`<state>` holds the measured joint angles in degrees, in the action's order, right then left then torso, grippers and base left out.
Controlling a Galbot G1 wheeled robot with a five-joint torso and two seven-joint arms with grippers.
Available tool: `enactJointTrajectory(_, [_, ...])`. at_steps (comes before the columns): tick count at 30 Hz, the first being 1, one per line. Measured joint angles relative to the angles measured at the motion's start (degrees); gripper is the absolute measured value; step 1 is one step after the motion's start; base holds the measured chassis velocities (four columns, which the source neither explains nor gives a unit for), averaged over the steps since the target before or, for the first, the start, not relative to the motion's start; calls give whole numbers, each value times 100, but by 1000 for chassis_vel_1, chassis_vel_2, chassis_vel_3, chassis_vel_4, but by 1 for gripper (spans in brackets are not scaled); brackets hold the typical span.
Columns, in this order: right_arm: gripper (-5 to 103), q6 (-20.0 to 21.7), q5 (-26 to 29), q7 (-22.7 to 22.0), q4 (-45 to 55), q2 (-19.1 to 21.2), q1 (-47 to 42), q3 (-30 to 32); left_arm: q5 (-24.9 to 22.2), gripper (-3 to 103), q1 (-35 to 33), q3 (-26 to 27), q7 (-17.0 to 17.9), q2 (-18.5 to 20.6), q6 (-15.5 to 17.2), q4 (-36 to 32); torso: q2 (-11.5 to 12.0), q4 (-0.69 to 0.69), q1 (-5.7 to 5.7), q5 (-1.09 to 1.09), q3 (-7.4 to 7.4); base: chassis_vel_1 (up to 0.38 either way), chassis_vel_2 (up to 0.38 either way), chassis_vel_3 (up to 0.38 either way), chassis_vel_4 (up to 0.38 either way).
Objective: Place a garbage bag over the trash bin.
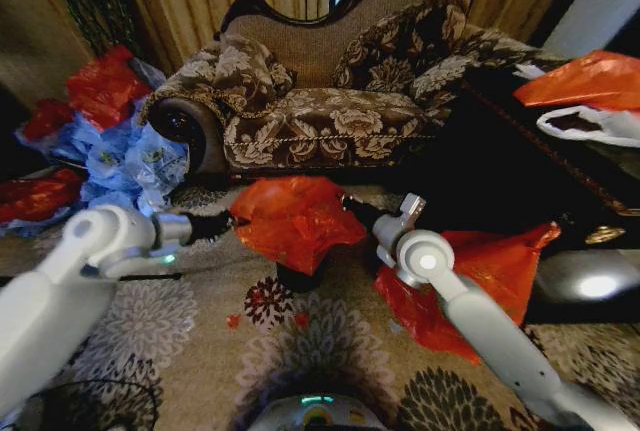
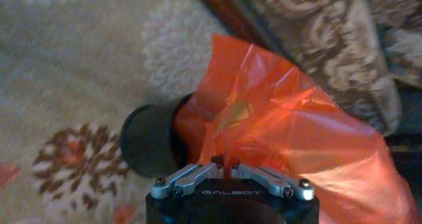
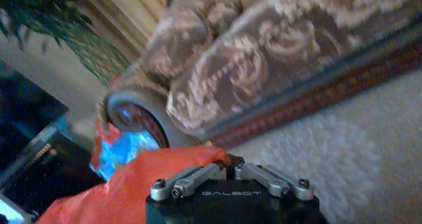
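Garbage bag (image 1: 295, 219), stretched between two pinching grippers, left gripper (image 1: 236, 219) and right gripper (image 1: 347, 203), each clamped on an edge, hangs over the trash bin (image 1: 302, 275) on a floral carpet (image 1: 200, 331), before a patterned sofa (image 1: 330, 101).

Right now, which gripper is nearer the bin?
Left, marginally. The left gripper grips the bag just left of the bin; the right gripper grips the bag's other edge, up and right.
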<state>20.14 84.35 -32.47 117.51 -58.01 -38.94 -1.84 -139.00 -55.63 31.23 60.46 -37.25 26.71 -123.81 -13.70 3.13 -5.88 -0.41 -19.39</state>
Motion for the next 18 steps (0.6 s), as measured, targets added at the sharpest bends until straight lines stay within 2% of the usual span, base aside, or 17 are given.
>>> enactJointTrajectory(4, [0, 17, -137, -76, -141, -116, -10, -119, 250, 0, -40, -166, 31, -249, -3, 145, 0, -1, 0, 2, 0, 0, 0, 0, 0])
enactJointTrajectory(10, [0, 36, -460, -249, -741, -378, 300, -443, 982, 0, 374, -864, 26, -969, -41, 795, 0, 0, 0, 0, 0, 0, 0, 0, 0])
enactJointTrajectory(12, [0, 36, -528, -251, -836, -404, 336, -484, 1058, 0, 448, -926, 20, -1076, -45, 889, 0, 0, 0, 0, 0, 0, 0, 0, 0])
enactJointTrajectory(13, [0, 36, -695, -248, -1033, -459, 418, -564, 1174, 0, 639, -1032, 7, -1304, -45, 1113, 0, -1, -1, -1, 0, 0, 0, 0, 0])
enactJointTrajectory(18, [0, 27, -935, -193, -1447, -599, 619, -685, 1335, 0, 1025, -1148, -71, -1617, -9, 1622, 0, 0, 0, 0, 0, 0, 0, 0, 0])
